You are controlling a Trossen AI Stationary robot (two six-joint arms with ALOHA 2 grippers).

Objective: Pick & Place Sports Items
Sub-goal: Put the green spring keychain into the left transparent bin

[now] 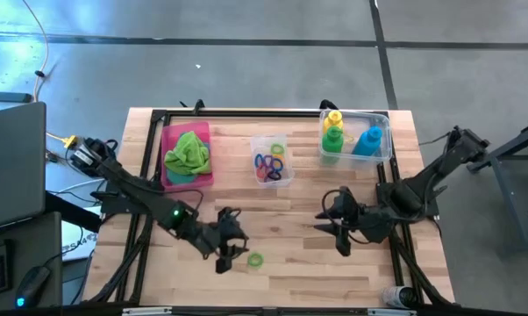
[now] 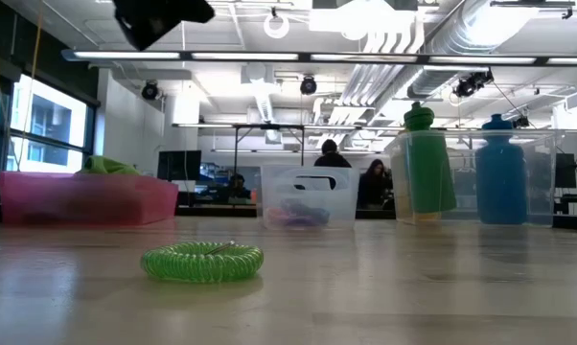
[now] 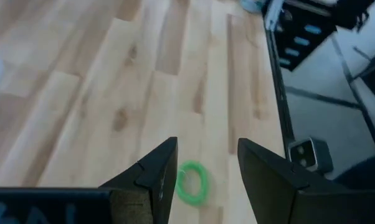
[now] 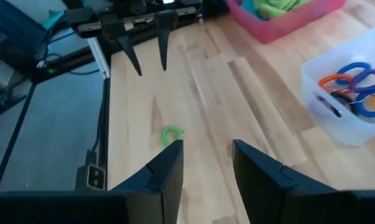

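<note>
Green elastic ring (image 1: 254, 260) lies flat on the wooden table (image 1: 299, 272), just beside my left gripper (image 1: 231, 252), whose fingers are released above it. My right gripper (image 1: 332, 222) waits apart, fingers spread, empty.

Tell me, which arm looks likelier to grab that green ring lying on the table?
The left. Its open gripper hangs right beside the green ring, which shows between its fingers in its wrist view. The right gripper, also open, is farther off.
</note>
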